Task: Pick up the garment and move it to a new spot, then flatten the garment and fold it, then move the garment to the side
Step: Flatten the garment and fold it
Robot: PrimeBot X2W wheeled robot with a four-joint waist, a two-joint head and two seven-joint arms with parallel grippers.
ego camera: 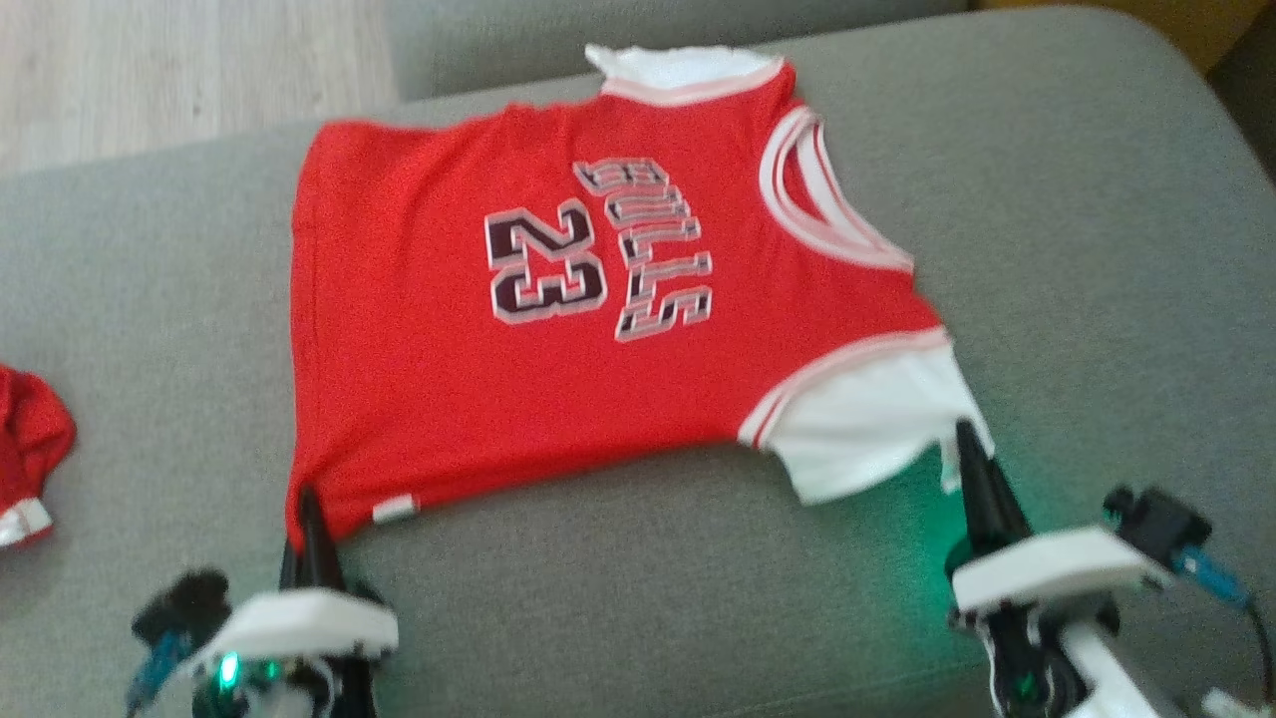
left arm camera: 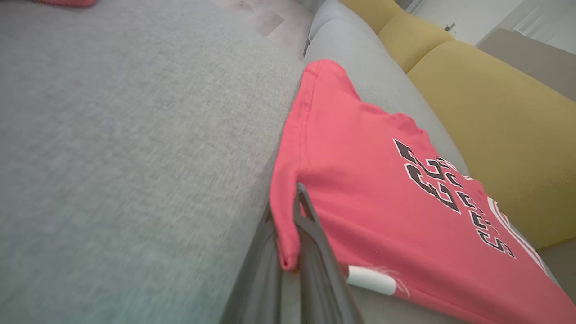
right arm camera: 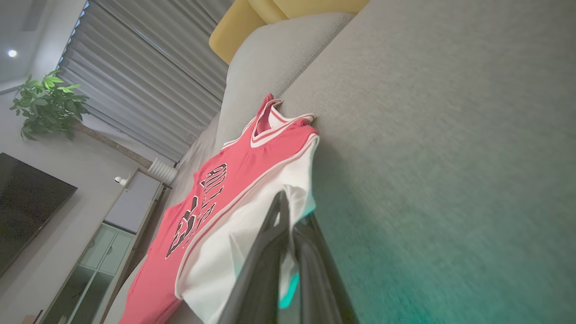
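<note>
garment (ego camera: pixel 399 379): I see a bright red jersey with white sleeve panels and red-and-white striped trim at the neck and armholes. "23" and "BULLS" are printed in dark characters with pale outlines. There is a small white tag at the hem.
position: it lies spread out, print side up, on the grey sofa cushion (ego camera: pixel 1097 249). The hem is toward my left and the neck toward my right. The near edge runs between my two grippers.
lay: mostly flat, with light ripples in the near sleeve.
left gripper (ego camera: pixel 311 496): fingers pinched together on the near red hem corner. My left wrist view shows the corner fabric caught between them.
right gripper (ego camera: pixel 965 431): fingers closed on the edge of the near white sleeve, with white cloth clamped between them.
other: a second red cloth (ego camera: pixel 30 439) sits at the cushion's far left, well apart from the garment.
</note>
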